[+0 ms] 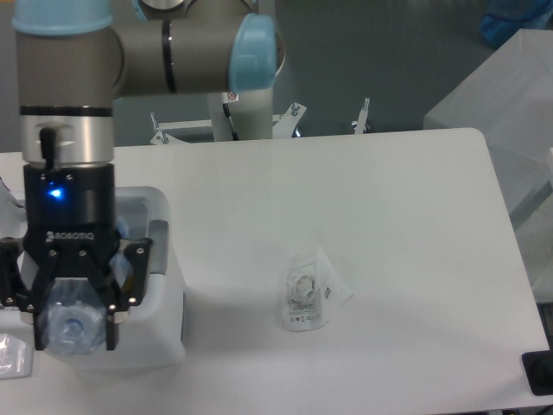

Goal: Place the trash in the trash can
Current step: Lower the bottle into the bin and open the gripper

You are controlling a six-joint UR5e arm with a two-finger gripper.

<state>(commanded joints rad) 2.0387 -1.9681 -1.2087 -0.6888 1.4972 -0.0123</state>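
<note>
My gripper (73,327) is shut on a clear plastic bottle (73,319), seen end-on between the fingers. It hangs over the open white trash can (164,298) at the left, covering most of the opening. The can's grey latch panel (158,245) shows on its right side. A whitish translucent plastic packet (307,292) with a printed label lies flat on the table, well to the right of the can. The inside of the can is hidden by the gripper.
A dark object (539,372) sits at the table's front right corner. A clear plastic piece (14,356) lies at the front left edge. Metal clamps (361,116) stand along the table's far edge by the arm's base.
</note>
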